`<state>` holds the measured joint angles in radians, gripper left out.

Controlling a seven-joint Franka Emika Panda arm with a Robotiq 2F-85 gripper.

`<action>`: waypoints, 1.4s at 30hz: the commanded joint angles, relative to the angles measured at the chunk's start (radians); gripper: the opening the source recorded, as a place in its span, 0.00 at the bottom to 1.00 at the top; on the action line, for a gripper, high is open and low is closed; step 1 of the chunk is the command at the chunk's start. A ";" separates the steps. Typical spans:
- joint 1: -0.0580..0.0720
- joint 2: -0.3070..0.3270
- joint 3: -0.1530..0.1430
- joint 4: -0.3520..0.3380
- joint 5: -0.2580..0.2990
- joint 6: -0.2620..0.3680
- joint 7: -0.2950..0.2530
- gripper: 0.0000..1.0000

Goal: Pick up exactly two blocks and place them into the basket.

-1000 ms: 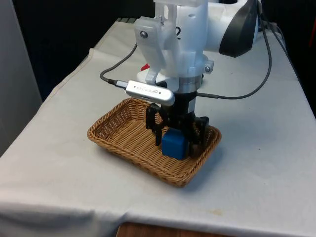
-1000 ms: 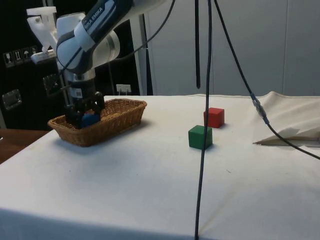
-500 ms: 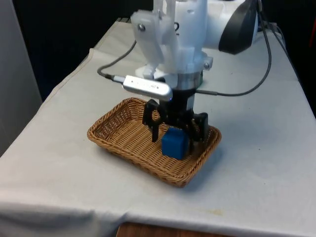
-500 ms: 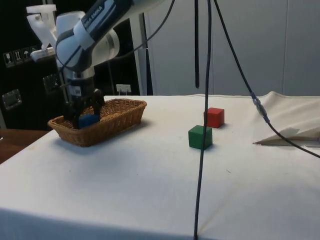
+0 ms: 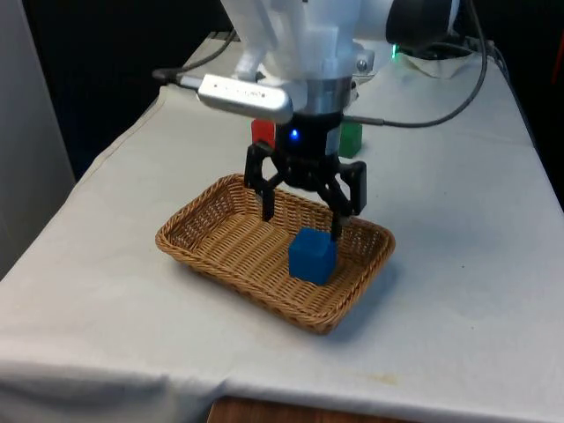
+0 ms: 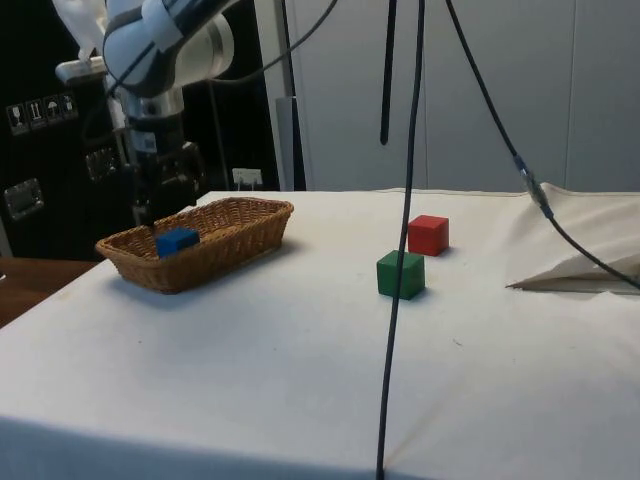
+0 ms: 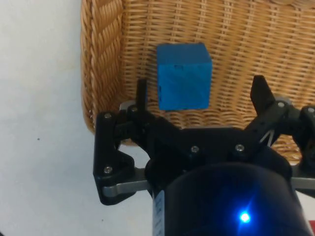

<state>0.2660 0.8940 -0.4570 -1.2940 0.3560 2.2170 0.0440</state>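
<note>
— Woven wicker: that is the basket (image 5: pixel 203 242), low and oblong, on the white cloth (image 5: pixel 458 291) toward the front view's left of the table. What lies in it?

— A blue block (image 5: pixel 312 256), resting on the basket floor at the end nearer the front view's right (in the wrist view it sits close to one side wall (image 7: pixel 101 59), one face up, untouched).

— And the gripper (image 5: pixel 302 214)?

— It hangs above the basket, over the blue block, with clear air between. The two black fingers (image 5: pixel 266 189) stand wide apart, one on either side of the block's place below, and they hold nothing.

— Where are the other blocks?

— A red block (image 6: pixel 428 235) and a green block (image 6: pixel 401 274) sit on the cloth, well apart from the basket. In the side view the green one is nearer the camera and the red one just behind it, close together but not touching. In the front view both peek out behind the arm.

— Anything else on the table?

— A dark cable (image 6: pixel 400 230) hanging down in the side view, and a rumpled fold of cloth (image 6: pixel 570 250) at the far edge.
</note>
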 commanded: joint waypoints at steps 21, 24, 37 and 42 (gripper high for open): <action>0.043 -0.178 -0.030 -0.152 -0.058 -0.037 -0.015 1.00; 0.049 -0.206 -0.029 -0.174 -0.067 -0.038 -0.011 1.00; 0.076 -0.297 -0.010 -0.293 -0.066 0.049 -0.005 1.00; 0.080 -0.331 -0.004 -0.349 -0.064 0.086 -0.011 1.00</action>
<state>0.3420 0.5850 -0.4630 -1.6100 0.2870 2.2750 0.0390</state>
